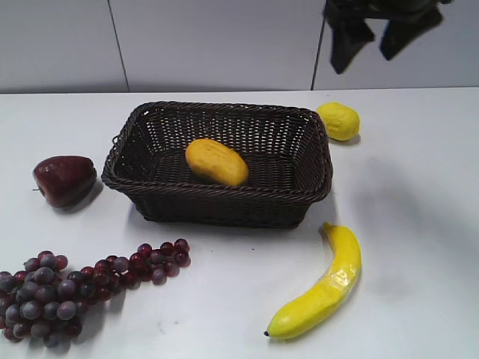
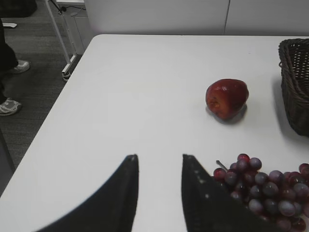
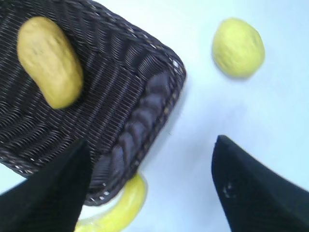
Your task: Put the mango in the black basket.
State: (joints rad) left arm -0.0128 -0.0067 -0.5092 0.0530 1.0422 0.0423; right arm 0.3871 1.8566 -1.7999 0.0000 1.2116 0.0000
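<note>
Mango (image 1: 216,161) lies inside black basket (image 1: 299,196), on its floor. Right tool (image 1: 380,31) hangs high above, spread wide, holding nothing. Left tool (image 2: 159,166) slightly parted, empty. Best now: retreat upward, clear of the rim.

One dark brown-black woven wicker basket (image 1: 219,202) is sitting on the white table (image 1: 419,224), and one plump orange-yellow oval mango (image 1: 216,161) is lying inside that basket. Outside the basket one small pale-yellow lemon (image 1: 338,121), one long curved yellow banana (image 1: 322,286), one dark red apple (image 1: 64,179) and one bunch of purple-red grapes (image 1: 67,288) are lying.
</note>
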